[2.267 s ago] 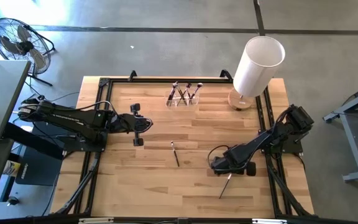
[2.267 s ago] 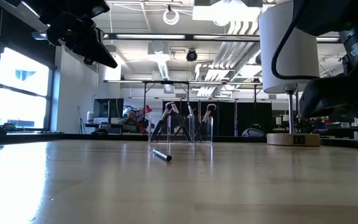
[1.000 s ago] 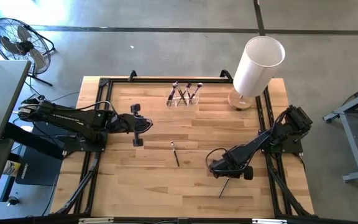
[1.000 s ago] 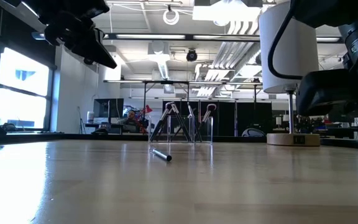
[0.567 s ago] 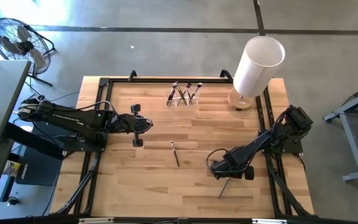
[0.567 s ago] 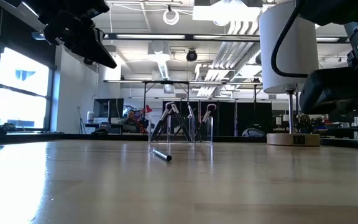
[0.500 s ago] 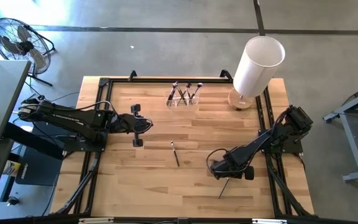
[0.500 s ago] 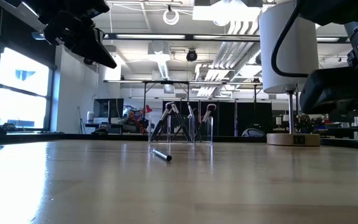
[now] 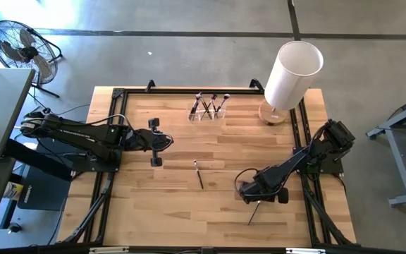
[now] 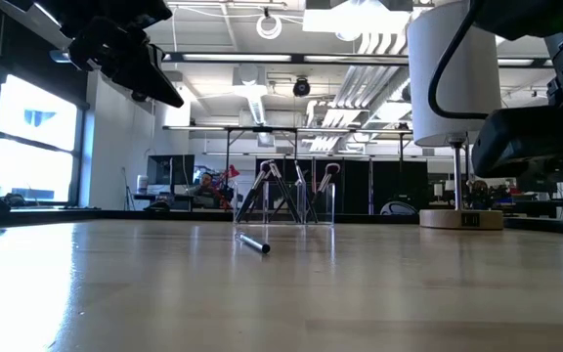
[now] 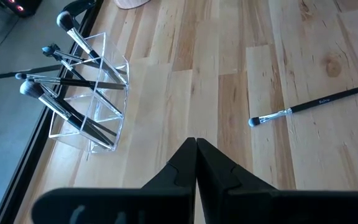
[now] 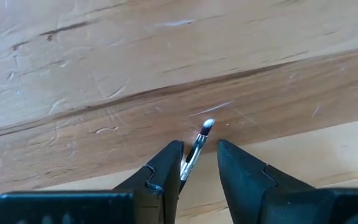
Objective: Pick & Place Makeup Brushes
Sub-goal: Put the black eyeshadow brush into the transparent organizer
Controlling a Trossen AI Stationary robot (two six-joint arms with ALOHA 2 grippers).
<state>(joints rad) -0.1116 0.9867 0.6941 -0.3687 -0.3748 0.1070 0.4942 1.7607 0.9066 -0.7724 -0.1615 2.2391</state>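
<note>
Right now one makeup brush (image 12: 197, 148) lies flat on the wood table (image 9: 168, 204), its silver ferrule and small pale tip sitting in the gap between the right gripper's (image 12: 199, 163) two dark fingers (image 12: 163, 167). Jaws parted, not closed on it; ferrule runs close along one finger, contact cannot be confirmed. From above, the right gripper (image 9: 254, 194) is low over the table's near right part and the brush's dark handle (image 9: 255, 212) sticks out from under it toward the front edge.

Second loose brush (image 9: 198, 173) lies flat near table centre, well apart from the right gripper, between the two arms; also seen in the left wrist view (image 11: 304, 107) and low view (image 10: 253, 243).

Remaining brushes (image 9: 210, 103) stand tilted in the clear holder (image 11: 91, 103) at the far edge, bristles up, well away from both grippers.

Left gripper (image 11: 196, 154) hovers above the table's left-centre, fingers pressed together, holding nothing, pointed between the holder and the centre brush. From above (image 9: 157, 141) it sits beside the centre brush, not touching.

Big white cylinder (image 9: 292, 73) stands at the far right corner.
</note>
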